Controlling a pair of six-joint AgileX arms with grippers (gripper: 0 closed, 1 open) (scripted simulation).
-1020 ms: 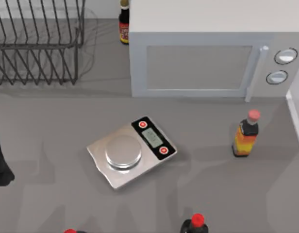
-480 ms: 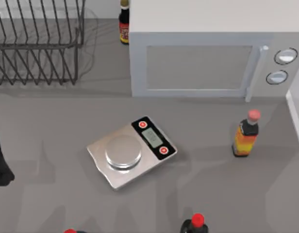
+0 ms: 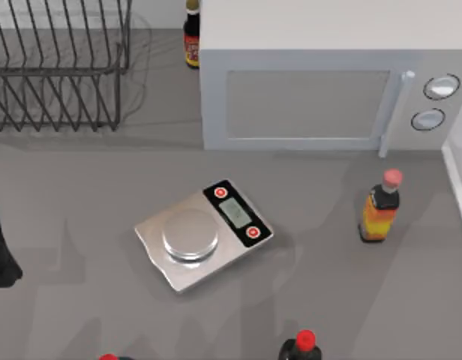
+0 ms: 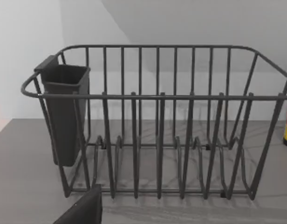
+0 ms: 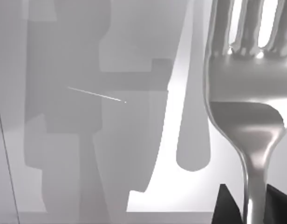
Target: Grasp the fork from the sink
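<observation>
The fork [image 5: 246, 93] is shiny silver and sits very close in the right wrist view, tines pointing away. Its thin handle runs down between the two dark fingers [image 5: 229, 207] of my right gripper [image 5: 253, 205], which is shut on it. The fork's shadow [image 5: 192, 140] falls on the pale sink floor [image 5: 134, 56] beyond it, apart from the fork. A white edge of the sink [image 3: 457, 172] shows at the top view's far right. My left arm [image 3: 0, 251] is parked at the table's left edge.
A wire dish rack [image 3: 58, 67] with a dark cutlery cup [image 4: 64, 112] stands back left, and a microwave [image 3: 328, 82] is behind the middle. A kitchen scale [image 3: 202, 234] lies at the centre. An orange sauce bottle [image 3: 381, 206] stands right, and red-capped bottles [image 3: 302, 346] stand at the front.
Faint shadows on the table near the orange bottle have shifted. The objects and the left arm have stayed where they were.
</observation>
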